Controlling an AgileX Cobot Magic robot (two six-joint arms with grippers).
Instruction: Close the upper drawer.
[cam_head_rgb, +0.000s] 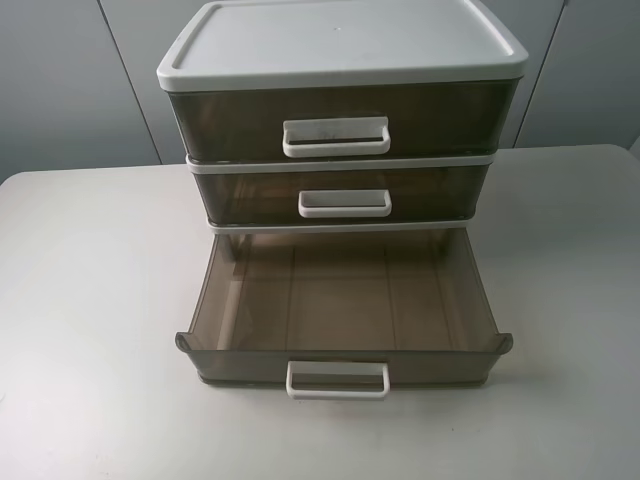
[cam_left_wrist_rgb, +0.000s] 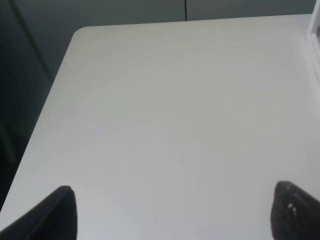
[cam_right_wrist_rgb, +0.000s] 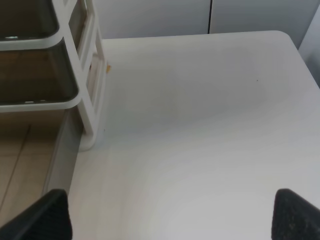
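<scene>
- While I hold my left gripper (cam_left_wrist_rgb: 172, 216) above the table (cam_head_rgb: 80, 300) toward its left edge, its fingers (cam_left_wrist_rgb: 55, 215) stand wide apart and grip nothing. Only bare tabletop and the far-left corner lie ahead of it.
- The drawer cabinet (cam_head_rgb: 340, 45) stands mid-table toward the far edge.
- The upper drawer (cam_head_rgb: 430, 115), directly under the white lid, sits flush in the frame. Its wide white handle (cam_head_rgb: 336, 137) is untouched, and by this view I judge it already shut or very nearly so.
- The middle drawer (cam_head_rgb: 440, 190) is likewise flush.
- The lowest drawer (cam_head_rgb: 240, 365) is drawn fully out toward the near edge and is empty. It is the only drawer open.
- My right gripper (cam_right_wrist_rgb: 170, 216) hangs over the table's right side, just beside the cabinet's right flank. Its fingers (cam_right_wrist_rgb: 47, 215) are also spread and hold nothing.
- Progress, as I judge it: no contact is made. If the upper drawer needs seating, a push on its front remains, and neither gripper is yet aligned with it.
</scene>
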